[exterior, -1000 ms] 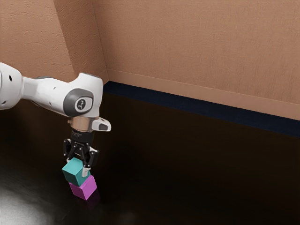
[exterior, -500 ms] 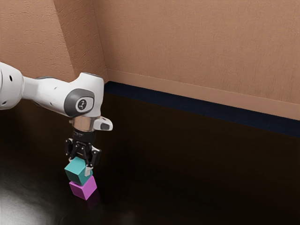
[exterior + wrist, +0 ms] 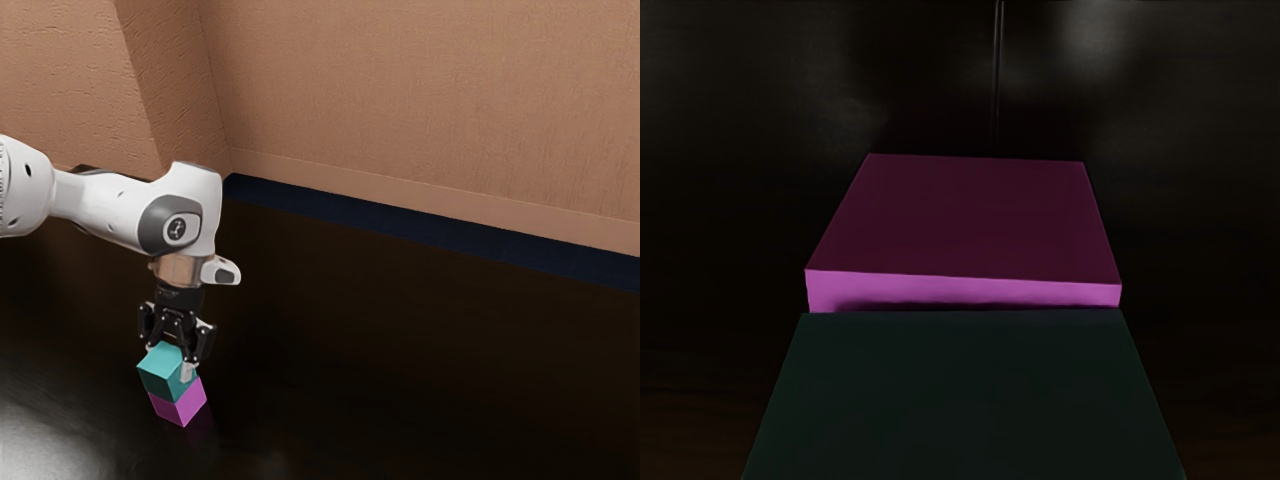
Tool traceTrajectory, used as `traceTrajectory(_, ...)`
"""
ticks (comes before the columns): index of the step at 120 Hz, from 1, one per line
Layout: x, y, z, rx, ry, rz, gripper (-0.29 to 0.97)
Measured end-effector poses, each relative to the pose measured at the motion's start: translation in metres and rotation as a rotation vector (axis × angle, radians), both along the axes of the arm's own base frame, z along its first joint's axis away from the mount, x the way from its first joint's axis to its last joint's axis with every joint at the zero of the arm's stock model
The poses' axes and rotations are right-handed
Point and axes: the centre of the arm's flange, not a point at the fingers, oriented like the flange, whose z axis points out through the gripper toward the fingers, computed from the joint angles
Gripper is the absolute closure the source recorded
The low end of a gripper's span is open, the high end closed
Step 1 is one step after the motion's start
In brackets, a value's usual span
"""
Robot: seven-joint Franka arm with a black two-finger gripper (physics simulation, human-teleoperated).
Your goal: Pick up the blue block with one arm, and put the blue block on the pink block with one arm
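Fingers of the end effector clamp the blue block from two sides. It sits directly on the pink block, touching it, on the dark table.

I can read no words, numbers or brand names anywhere. The one sign is a small white emblem on the grey round cap of my arm's joint, just above my pincer. It is too small to make out as letters.
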Motion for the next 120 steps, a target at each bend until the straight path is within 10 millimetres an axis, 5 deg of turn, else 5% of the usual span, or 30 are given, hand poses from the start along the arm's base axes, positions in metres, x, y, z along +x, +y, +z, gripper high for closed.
traceTrajectory(69,0.003,0.000,0.004,0.002,-0.013,0.006,0.04)
traceTrajectory(74,0.003,0.000,0.015,0.000,-0.036,0.006,0.03)
traceTrajectory(91,-0.001,0.001,0.098,-0.008,-0.208,-0.002,0.02)
traceTrajectory(120,0.008,0.008,0.119,-0.003,-0.257,-0.006,0.01)
